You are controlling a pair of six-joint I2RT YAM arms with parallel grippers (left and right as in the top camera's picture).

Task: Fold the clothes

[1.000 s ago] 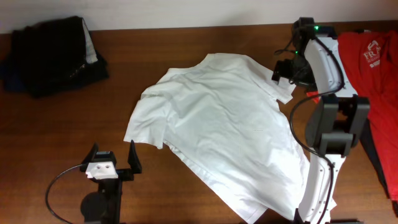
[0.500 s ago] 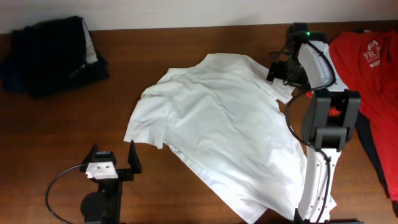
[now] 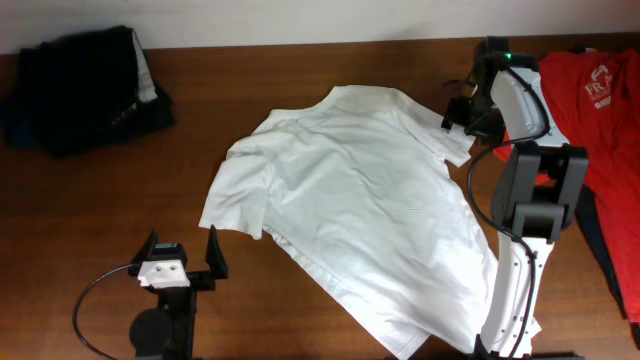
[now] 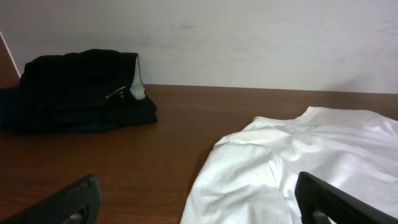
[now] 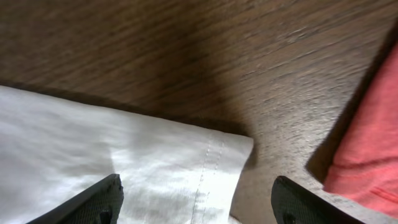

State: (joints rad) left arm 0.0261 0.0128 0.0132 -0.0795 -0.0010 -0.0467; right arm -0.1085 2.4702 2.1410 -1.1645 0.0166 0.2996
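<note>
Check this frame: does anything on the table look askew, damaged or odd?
Nothing spilled or damaged. The white shirt lies diagonally across the table, rumpled, one sleeve creased; its lower corner is hidden by the right arm. The red T-shirt runs out of view at the right.

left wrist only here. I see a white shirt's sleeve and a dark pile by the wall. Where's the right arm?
Observer: The right gripper is low over the white shirt, at its far sleeve, next to the back edge of the table.
Operator: Gripping it?
Observer: No. The right wrist view shows its fingers wide apart, with the sleeve hem lying flat on the wood between them.
Operator: Anything else over there?
Observer: A red T-shirt with white print lies at the table's right end. Bare wood separates it from the sleeve.
</note>
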